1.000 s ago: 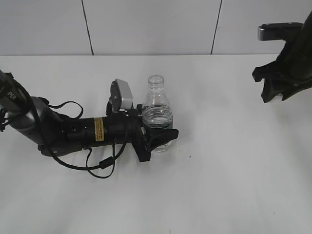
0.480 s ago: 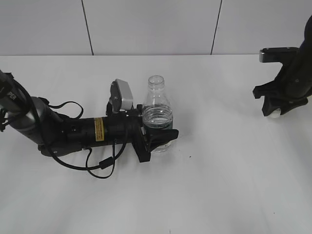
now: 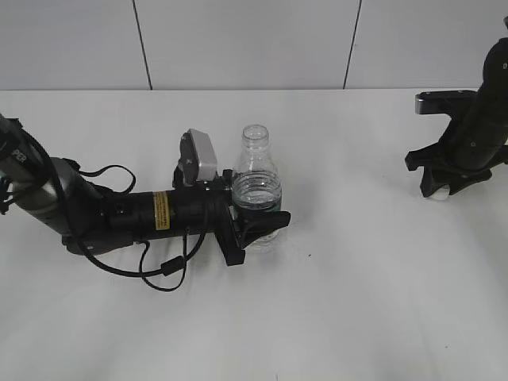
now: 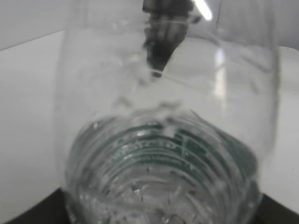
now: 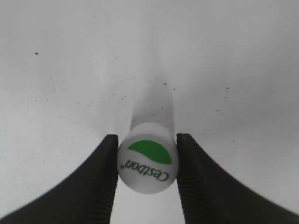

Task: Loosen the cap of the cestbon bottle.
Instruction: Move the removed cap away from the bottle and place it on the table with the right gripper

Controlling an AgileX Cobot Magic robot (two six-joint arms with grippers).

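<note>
The cestbon bottle stands upright at the table's middle with its neck open and no cap on it. My left gripper is shut on its lower body at the green label. The bottle fills the left wrist view. The cap, white with a green mark and "Cestbon" lettering, is held between the jaws of my right gripper, just above the white table. In the exterior view this gripper is low at the far right, with the cap showing white beneath it.
The white table runs to a panelled wall at the back. The left arm and its cables lie across the table's left side. Small dark specks dot the surface under the right gripper.
My right gripper has come down and slightly left toward the table at the far right, with the cap in it. The left gripper and the bottle have not moved.
</note>
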